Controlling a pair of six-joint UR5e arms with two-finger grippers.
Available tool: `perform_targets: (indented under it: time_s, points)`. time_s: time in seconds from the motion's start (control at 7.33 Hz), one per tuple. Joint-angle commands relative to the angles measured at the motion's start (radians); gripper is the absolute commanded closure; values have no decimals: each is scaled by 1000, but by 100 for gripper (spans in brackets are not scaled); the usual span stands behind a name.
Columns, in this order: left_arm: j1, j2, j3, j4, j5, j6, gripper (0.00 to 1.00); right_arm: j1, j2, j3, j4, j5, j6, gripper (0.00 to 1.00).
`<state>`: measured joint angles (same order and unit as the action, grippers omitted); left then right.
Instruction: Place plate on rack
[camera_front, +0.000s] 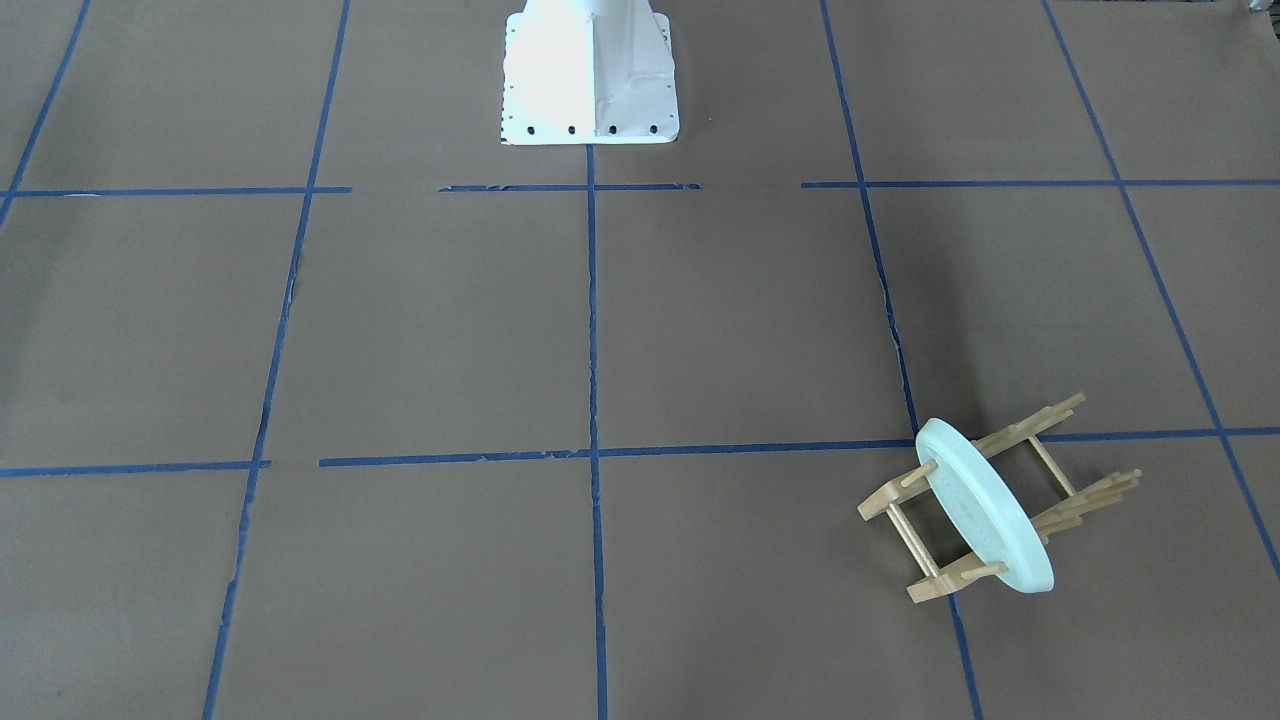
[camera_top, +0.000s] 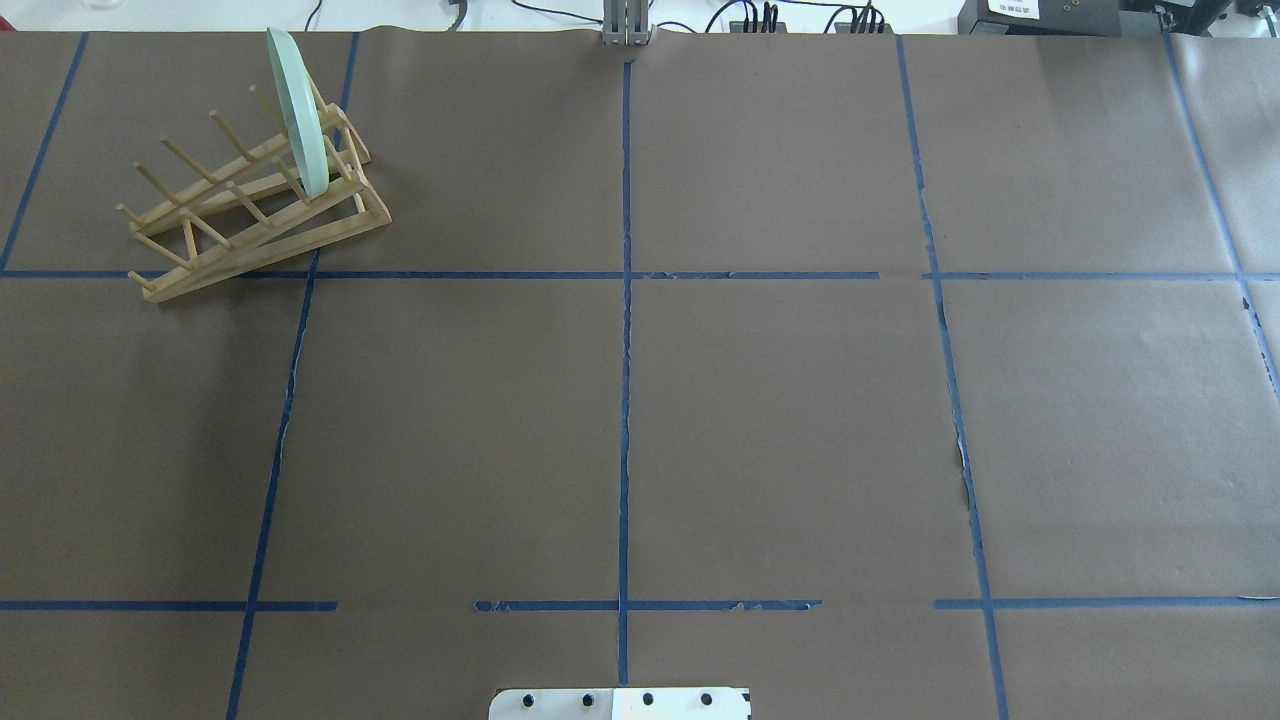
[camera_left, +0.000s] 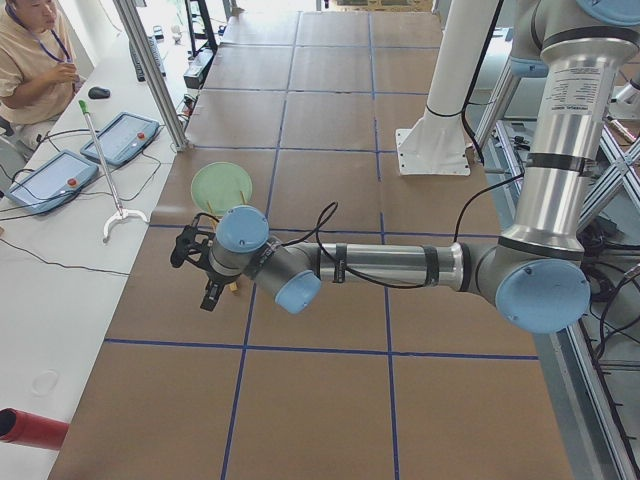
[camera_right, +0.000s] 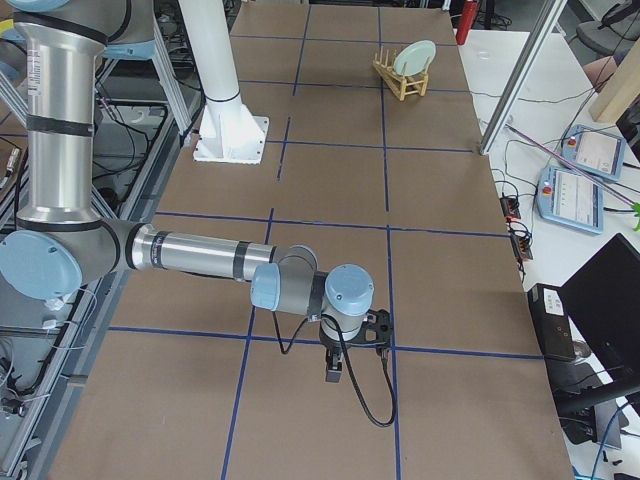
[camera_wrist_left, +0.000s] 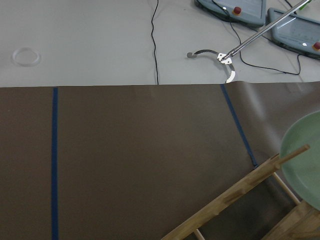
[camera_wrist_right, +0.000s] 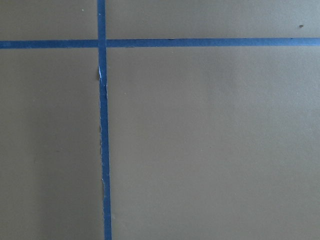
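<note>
Plate (camera_front: 985, 510) looks seated: on edge between pegs at one end of the rack (camera_top: 265, 248), leaning a bit. So what's left is a clean retreat. Back the left gripper (camera_left: 188, 248) straight away with no sweep across the pegs; the light rack would probably slide. Plate sits close beyond the left gripper, low-right in its wrist view. Right gripper (camera_right: 378, 325) is well apart from it, at the table's other end. Jaw opening on both: can't tell, side views only.
</note>
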<state>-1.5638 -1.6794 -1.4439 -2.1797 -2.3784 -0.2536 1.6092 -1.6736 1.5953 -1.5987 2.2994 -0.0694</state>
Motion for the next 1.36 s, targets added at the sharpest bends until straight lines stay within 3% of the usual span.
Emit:
perform_targets:
  time_s: [0.0, 0.27, 0.41, 0.82, 1.09, 1.23]
  points:
    - [-50, 41, -7, 351, 7, 331, 0, 0, 0, 0, -1, 0, 0, 0]
    - [-48, 37, -44, 577, 103, 384, 0, 0, 0, 2, 0, 0, 0, 0]
    - [-50, 49, -87, 625, 117, 448, 0, 0, 0, 0, -1, 0, -1, 0]
    - [-50, 70, -113, 620, 81, 455, 0, 0, 0, 0, 0, 0, -1, 0]
    - [-50, 107, -110, 610, -34, 451, 0, 0, 0, 0, 0, 0, 0, 0]
    - [-50, 109, -102, 537, -28, 448, 0, 0, 0, 0, 0, 0, -1, 0]
